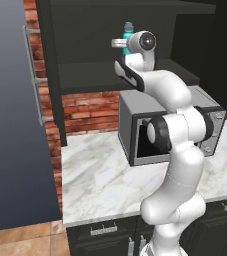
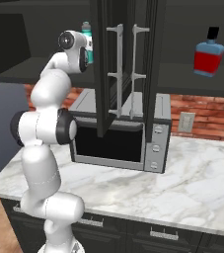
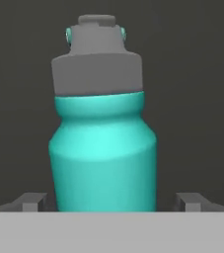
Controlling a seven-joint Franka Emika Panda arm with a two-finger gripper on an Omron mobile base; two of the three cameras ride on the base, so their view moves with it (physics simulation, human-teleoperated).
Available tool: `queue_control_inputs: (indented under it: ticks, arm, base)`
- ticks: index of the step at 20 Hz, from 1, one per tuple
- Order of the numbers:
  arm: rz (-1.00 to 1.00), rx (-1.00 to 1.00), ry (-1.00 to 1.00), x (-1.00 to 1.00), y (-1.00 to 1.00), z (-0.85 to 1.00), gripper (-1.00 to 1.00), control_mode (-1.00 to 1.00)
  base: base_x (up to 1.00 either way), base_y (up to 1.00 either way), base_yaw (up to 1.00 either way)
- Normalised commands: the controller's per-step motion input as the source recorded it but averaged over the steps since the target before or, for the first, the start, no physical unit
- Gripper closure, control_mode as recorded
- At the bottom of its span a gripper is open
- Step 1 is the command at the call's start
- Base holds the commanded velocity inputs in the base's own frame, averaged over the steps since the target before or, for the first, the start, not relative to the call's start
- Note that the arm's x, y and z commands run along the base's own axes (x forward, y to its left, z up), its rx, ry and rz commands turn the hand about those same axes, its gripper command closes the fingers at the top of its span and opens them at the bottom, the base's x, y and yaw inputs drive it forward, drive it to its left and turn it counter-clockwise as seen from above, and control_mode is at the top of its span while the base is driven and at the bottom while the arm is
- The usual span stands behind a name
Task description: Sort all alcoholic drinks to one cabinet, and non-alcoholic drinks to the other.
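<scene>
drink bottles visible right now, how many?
2. The teal bottle stands on the shelf of the left cabinet, directly ahead of the open gripper. The blue bottle stands in the right cabinet. Others may be hidden behind the doors.

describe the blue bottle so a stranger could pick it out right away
Start at the grey microwave on the marble counter. On the dark cabinet shelf up to its right stands a squat blue bottle: red label, black cap, unlike the teal bottle.
</scene>
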Motion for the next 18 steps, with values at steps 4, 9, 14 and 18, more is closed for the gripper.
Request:
queue_control_inputs:
  ticks: [4,9,14,18]
  arm:
    - [0.0,0.0,0.0,-0.59,0.0,0.0,-1.0,-1.0]
    - [0.0,0.0,0.0,-0.74,0.0,0.0,-1.0,-1.0]
    - [0.0,0.0,0.0,-0.82,-0.04,0.0,-1.0,-1.0]
    - [0.0,0.01,0.0,-0.86,-0.08,0.0,-1.0,-1.0]
  base:
    - [0.0,0.0,0.0]
    - [0.0,0.0,0.0]
    - [0.0,0.0,0.0]
    - [0.0,0.0,0.0]
